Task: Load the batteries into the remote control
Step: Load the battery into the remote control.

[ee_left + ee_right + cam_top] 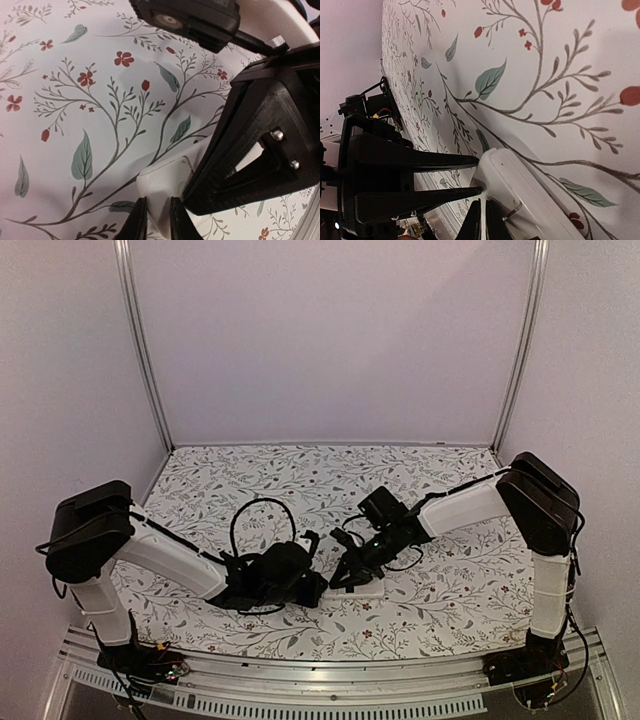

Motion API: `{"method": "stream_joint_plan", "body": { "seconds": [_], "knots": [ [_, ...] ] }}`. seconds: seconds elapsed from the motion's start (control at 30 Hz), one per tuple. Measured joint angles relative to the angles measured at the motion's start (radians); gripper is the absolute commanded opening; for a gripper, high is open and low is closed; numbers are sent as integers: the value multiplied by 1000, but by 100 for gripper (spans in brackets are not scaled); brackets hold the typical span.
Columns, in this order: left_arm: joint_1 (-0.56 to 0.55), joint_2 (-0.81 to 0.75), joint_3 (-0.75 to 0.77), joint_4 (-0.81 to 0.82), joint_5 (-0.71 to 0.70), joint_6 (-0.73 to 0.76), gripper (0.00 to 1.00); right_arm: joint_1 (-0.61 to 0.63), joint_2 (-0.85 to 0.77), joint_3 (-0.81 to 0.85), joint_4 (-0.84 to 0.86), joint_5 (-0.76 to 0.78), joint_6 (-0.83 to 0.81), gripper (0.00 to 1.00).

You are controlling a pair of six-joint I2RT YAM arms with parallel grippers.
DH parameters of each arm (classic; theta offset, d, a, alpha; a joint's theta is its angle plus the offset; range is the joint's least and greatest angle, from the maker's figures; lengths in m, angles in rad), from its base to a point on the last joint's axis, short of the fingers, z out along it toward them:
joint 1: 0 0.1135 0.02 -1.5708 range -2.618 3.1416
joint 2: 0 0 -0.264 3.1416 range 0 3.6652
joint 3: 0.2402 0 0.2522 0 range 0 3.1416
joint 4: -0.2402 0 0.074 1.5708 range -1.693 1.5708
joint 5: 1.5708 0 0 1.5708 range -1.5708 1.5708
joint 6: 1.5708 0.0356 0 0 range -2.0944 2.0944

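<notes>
The remote control point(368, 591) is a slim white handset lying on the floral table between both arms. My left gripper point(155, 210) is shut on one end of the remote point(165, 182), one finger on each side. In the right wrist view its fingers point(430, 161) clamp the remote's point(535, 195) near end. My right gripper point(482, 217) has its jaws almost together, its tips against the same end of the remote beside a small metal contact point(512, 212). In the top view the left gripper point(318, 585) and the right gripper point(342, 578) meet there. No batteries are in view.
The floral tablecloth point(300, 480) covers the table between the purple walls. A metal rail point(300, 680) runs along the near edge. A black cable point(262, 515) loops above the left wrist. The right gripper's black finger point(250, 145) fills the right of the left wrist view.
</notes>
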Motion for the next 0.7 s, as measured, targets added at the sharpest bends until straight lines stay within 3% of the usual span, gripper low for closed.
{"method": "stream_joint_plan", "body": {
  "seconds": [0.37,0.7],
  "knots": [
    [-5,38,45,0,-35,-16,5,-1,-8,-2,-12,1,-3,5],
    [-24,39,51,-5,-29,-28,18,-16,-64,-33,-51,20,-16,14]
  ]
}}
